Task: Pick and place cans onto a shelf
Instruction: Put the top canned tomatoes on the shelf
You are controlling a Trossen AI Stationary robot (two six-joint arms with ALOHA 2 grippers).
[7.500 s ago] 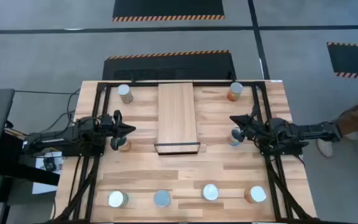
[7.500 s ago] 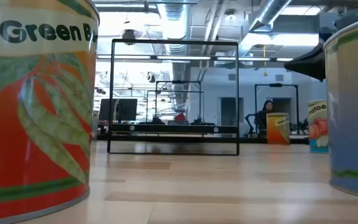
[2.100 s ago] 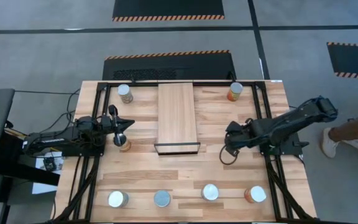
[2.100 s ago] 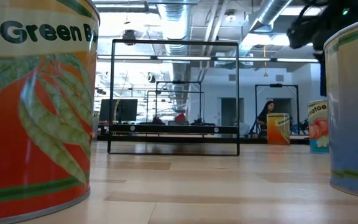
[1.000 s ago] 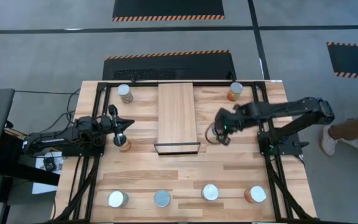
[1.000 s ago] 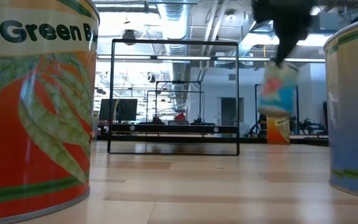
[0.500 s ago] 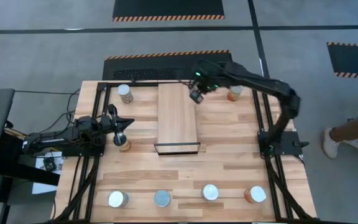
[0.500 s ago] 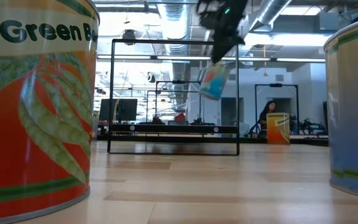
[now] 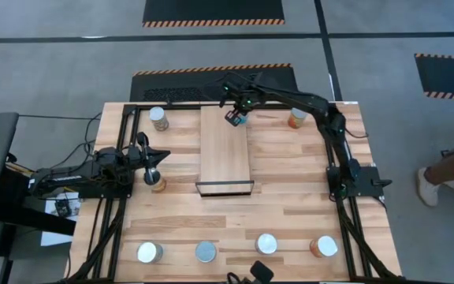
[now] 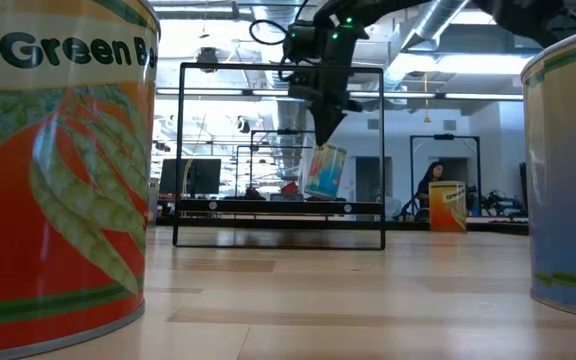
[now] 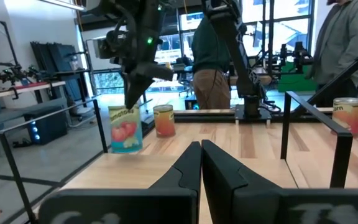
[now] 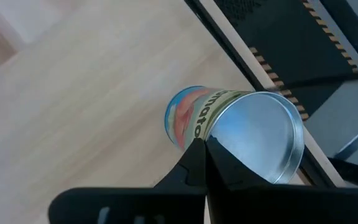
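My right gripper [image 9: 233, 113] reaches over the far end of the light-wood shelf [image 9: 224, 154] and is shut on a bluish tomato can [image 10: 326, 172]. The can also shows in the left wrist view [image 11: 126, 128] and the right wrist view [image 12: 194, 118]. I cannot tell whether its bottom touches the shelf's top. My left gripper [image 9: 162, 162] is shut and empty at the table's left, just beyond an orange can [image 9: 158, 184] that stands on its base. My right gripper holds the can by the rim of its silvery top [image 12: 211, 138], pinched between the two fingers [image 10: 320, 118]. The fingers come from above, slanting down. The can hangs below them, slightly tilted, over the shelf's far end.
Cans stand at the far left [image 9: 158, 118] and far right [image 9: 296, 118], and several along the near edge [image 9: 205, 252]. Two of them loom close in the low view [image 10: 58, 170]. Black frame rails [image 9: 329, 142] run along both sides. People stand beyond the table [image 11: 213, 59].
My right gripper has carried the can from beside the shelf's right edge toward the table's far edge and left, over the shelf's far end, and has come down toward the shelf. The can stays tilted in the hold.
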